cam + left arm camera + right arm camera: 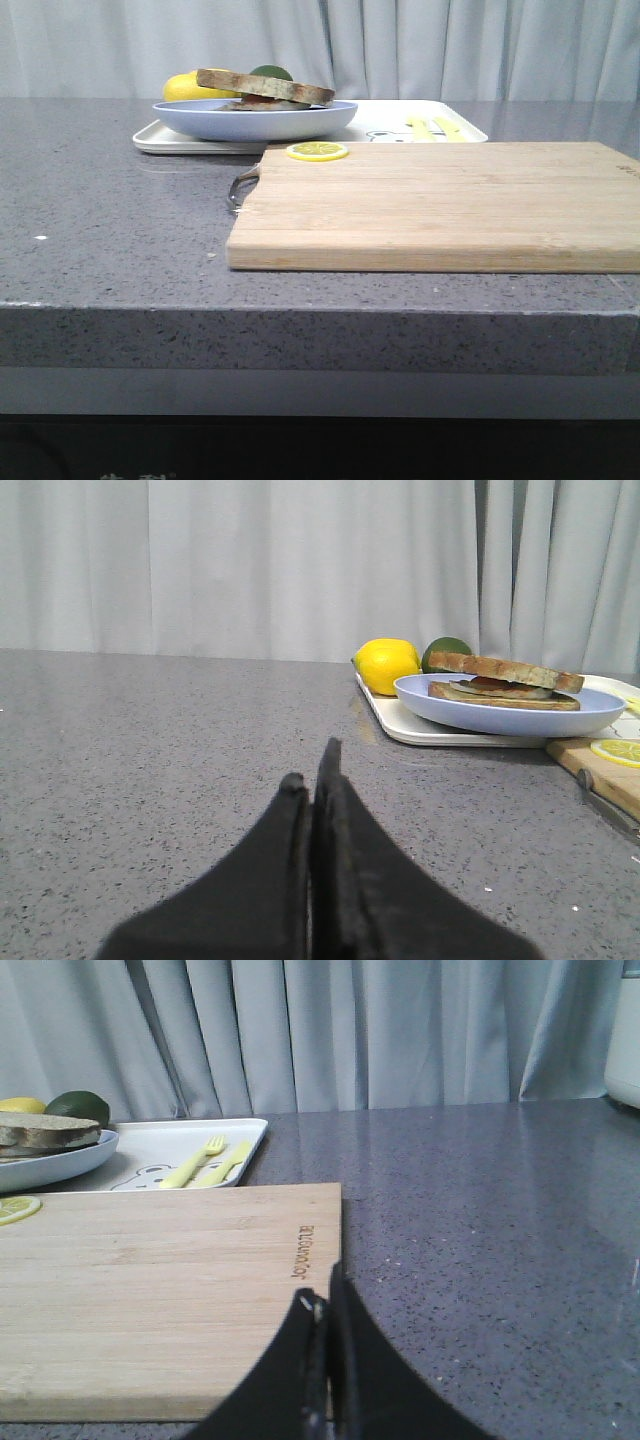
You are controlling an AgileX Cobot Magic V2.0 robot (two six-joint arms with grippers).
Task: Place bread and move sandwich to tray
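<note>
Black fingers of the left gripper (318, 780) and right gripper (322, 1305) are pressed together, holding nothing. Nearest lies the bare wooden board (440, 205) with a lemon slice (317, 151). Beyond, the sandwich (264, 90) on its blue plate (255, 120) already sits on the tray (190, 143); little seems left but pulling clear.

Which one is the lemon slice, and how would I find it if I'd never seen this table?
Start at the big wooden cutting board on the grey counter. Look at its far corner on the left, nearest the blue plate with the sandwich. The lemon slice lies flat there: a thin yellow disc with a pale centre, unlike the whole round lemon behind the plate.
</note>
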